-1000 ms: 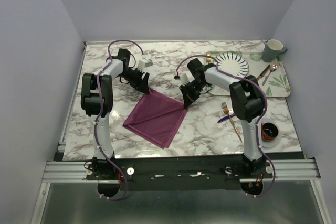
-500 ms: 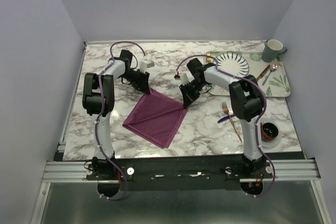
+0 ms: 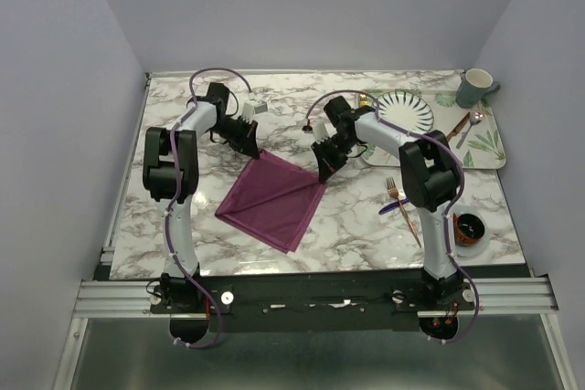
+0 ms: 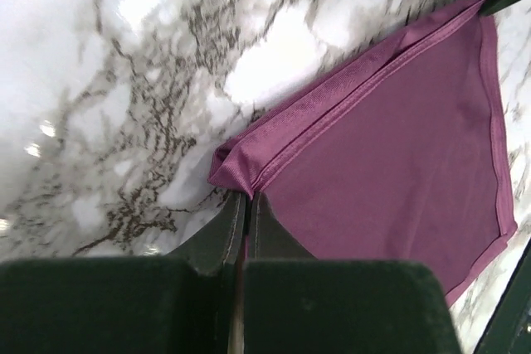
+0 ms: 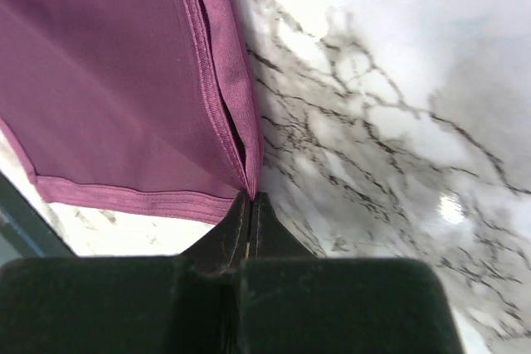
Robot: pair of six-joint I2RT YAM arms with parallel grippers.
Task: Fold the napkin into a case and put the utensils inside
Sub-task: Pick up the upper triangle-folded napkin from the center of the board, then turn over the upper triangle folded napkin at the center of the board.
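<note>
1. Top external view:
   - The napkin (image 3: 272, 203) lies as a plum-purple four-sided sheet around the middle of the marble desk (image 3: 356, 226), nearer the left edge than the right.
   - One corner points toward the near edge.
   - The left end effector (image 3: 253, 149) sits at the napkin's far-left corner and the right end effector (image 3: 324, 172) at its far-right corner, with the far hem running straight between them.
   - Whether that hem is off the desk cannot be told from here.
   - The copper fork (image 3: 403, 211) and the dark blue knife (image 3: 394, 207) lie crossed near the right edge, well apart from the napkin.
   - In the far-right corner a leaf-print tray (image 3: 487, 147) carries a silver spoon (image 3: 474, 120), with a grey mug (image 3: 474, 88) at its far end and a striped plate (image 3: 406, 112) on it.

2. Left wrist view:
   - The left end effector (image 4: 247, 201) has its fingers pressed almost together, pinching a corner of the napkin (image 4: 390, 155).
   - Two hemmed layers show at that corner, so the cloth is doubled there.
   - The rest spreads away over the marble.

3. Right wrist view:
   - The right end effector (image 5: 250, 200) is likewise nearly closed, nipping the very tip of a corner of the napkin (image 5: 108, 72).
   - Two hemmed layers meet at the fingertips.
</note>
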